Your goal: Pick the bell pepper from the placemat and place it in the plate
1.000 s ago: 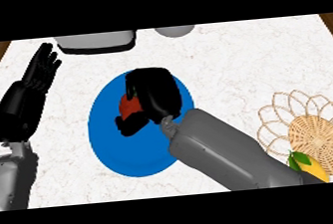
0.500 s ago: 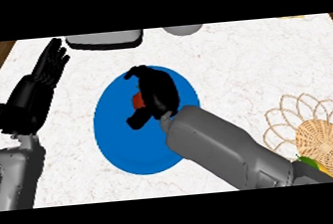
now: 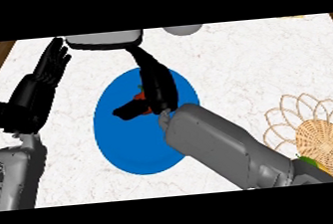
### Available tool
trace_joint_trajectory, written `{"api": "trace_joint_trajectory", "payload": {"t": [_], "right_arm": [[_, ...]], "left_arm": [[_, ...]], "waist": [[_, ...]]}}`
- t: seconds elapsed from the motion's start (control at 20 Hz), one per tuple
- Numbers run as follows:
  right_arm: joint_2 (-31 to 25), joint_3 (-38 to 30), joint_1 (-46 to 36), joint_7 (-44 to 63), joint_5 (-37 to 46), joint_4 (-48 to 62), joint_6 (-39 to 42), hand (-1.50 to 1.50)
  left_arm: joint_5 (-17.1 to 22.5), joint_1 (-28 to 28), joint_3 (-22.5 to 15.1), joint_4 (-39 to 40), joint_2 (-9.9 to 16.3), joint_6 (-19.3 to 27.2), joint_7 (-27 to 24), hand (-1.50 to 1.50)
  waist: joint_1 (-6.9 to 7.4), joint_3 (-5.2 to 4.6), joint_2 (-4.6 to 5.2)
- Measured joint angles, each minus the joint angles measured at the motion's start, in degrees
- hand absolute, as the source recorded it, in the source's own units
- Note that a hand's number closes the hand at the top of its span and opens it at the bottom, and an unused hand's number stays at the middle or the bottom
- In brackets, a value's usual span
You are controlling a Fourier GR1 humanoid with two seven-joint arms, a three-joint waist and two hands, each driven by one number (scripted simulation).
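right hand (image 3: 155, 87): over the blue plate (image 3: 124, 147), fingers straightened out toward the far side, thumb out left; reads as letting go
bell pepper (image 3: 142, 93): red sliver under that palm, on plate, mostly hidden
left hand (image 3: 38, 92): left side, fingers straight and up, resting clear
placemat (image 3: 315, 131): woven, near right, well apart from plate

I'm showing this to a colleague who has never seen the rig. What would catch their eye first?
Probably the bright blue plate at the centre of the white counter, with the black right hand stretched open over it and a bit of red bell pepper showing beside it. The left hand rests open at the left, fingers up.
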Motion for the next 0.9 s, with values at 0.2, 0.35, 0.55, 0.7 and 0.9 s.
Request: {"api": "trace_joint_trajectory", "payload": {"t": [0.2,0.35,0.55,0.7,0.9], "right_arm": [[0.0,-3.15,0.44,-5.81,-5.99,-0.32,-1.97,-1.5],[0.0,-6.81,1.45,-10.08,-8.91,0.28,-1.28,-1.5],[-2.04,-11.22,5.65,-13.96,-10.13,-2.46,0.91,-1.5],[-5.13,-13.67,10.56,-16.57,-10.95,-6.83,3.77,-1.5],[-9.77,-16.69,16.4,-20.27,-11.7,-11.65,9.11,-1.5]], "left_arm": [[-0.11,1.16,0.63,-0.8,0.4,0.05,0.09,0.0],[0.11,2.66,1.4,-1.36,0.76,-0.19,-0.19,0.0],[-0.36,4.88,1.6,-3.75,0.34,0.65,0.68,0.0],[-0.33,6.13,2.13,-5.09,0.51,0.62,1.11,0.0],[0.4,5.74,3.49,-4.83,1.31,-0.2,1.45,0.0]], "waist": [[-0.93,0.01,-0.27],[-1.99,0.0,-0.51],[-3.4,0.0,-0.88],[-4.07,0.0,-1.03],[-4.5,-0.01,-1.08]]}}
